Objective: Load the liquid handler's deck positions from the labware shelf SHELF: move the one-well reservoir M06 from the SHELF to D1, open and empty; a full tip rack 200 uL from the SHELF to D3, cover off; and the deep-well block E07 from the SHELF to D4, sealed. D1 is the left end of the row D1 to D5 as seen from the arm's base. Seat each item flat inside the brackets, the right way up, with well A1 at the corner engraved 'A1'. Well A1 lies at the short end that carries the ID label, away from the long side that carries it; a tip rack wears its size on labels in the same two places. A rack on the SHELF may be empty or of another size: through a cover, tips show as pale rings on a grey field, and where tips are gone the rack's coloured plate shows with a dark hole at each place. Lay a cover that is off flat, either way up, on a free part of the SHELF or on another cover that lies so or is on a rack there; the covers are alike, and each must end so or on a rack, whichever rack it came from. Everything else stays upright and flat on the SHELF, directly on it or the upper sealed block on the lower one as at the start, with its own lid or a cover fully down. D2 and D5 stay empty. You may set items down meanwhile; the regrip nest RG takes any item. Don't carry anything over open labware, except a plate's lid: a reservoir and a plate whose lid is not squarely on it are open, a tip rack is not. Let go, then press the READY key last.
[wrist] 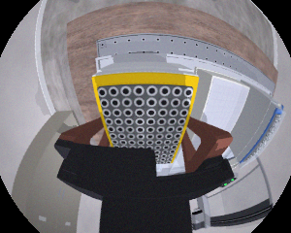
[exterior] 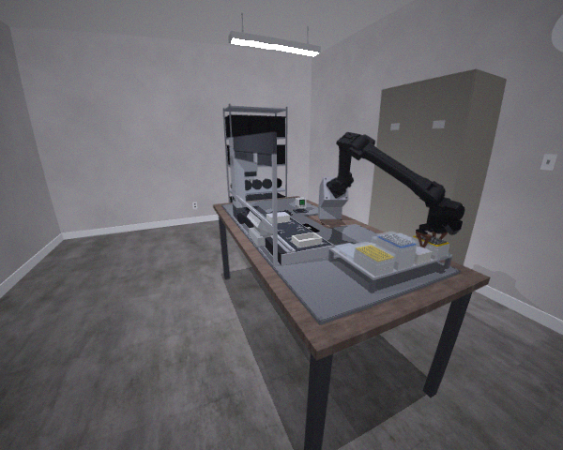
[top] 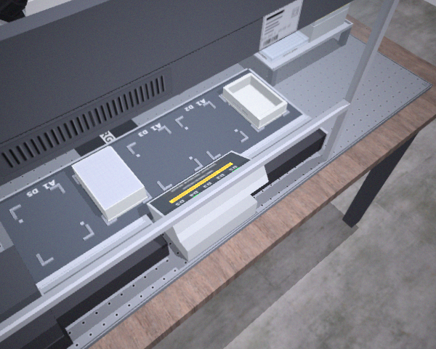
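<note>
My gripper (wrist: 145, 116) is at the far end of the SHELF (exterior: 393, 256), shut across a yellow-rimmed tip rack (wrist: 147, 116) whose top shows pale rings on a grey field. The brown fingers clasp its two long sides; I cannot tell whether they grip the cover or the rack body. In the exterior view the gripper (exterior: 432, 238) sits low on this rack (exterior: 438, 247). The open white reservoir (top: 255, 99) sits in the D1 brackets. The white sealed deep-well block (top: 108, 182) sits in D4. The D3 brackets (top: 150, 158) hold nothing.
On the SHELF a blue-rimmed rack (exterior: 396, 239) and another yellow rack (exterior: 373, 252) stand beside the held one. A clear-lidded plate (top: 285, 46) lies at the shelf's near end. The handler's front rail and status panel (top: 199, 182) border the deck. D2 (top: 211, 126) and D5 (top: 49, 229) are bare.
</note>
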`<state>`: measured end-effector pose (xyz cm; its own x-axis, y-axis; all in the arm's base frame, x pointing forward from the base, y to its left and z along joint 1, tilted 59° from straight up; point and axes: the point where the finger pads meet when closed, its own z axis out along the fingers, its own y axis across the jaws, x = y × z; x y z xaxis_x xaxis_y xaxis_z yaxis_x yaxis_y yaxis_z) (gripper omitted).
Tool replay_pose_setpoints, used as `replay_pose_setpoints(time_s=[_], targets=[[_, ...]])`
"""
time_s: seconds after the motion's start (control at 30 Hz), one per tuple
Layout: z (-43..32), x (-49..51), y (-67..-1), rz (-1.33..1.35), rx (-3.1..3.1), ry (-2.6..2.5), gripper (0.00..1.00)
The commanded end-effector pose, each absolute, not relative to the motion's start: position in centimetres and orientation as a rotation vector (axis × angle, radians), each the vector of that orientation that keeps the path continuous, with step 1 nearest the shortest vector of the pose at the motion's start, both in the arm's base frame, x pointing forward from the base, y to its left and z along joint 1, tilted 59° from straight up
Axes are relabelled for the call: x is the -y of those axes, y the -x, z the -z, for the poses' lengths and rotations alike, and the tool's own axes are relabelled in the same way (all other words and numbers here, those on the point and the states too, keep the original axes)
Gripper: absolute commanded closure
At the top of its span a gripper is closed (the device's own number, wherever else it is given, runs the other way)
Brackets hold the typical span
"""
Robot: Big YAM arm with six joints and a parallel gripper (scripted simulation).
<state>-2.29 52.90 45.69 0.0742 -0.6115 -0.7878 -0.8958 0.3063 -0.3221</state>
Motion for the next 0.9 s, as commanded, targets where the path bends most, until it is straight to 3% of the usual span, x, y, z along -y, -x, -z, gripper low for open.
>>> replay_pose_setpoints(time_s=[0.0, 0.87], targets=[[-47.9, -52.6, 2.5, -0.423, -1.616, 1.370, 1.00], [-50.4, -50.9, 3.5, -0.466, -1.609, 1.351, 1.00]])
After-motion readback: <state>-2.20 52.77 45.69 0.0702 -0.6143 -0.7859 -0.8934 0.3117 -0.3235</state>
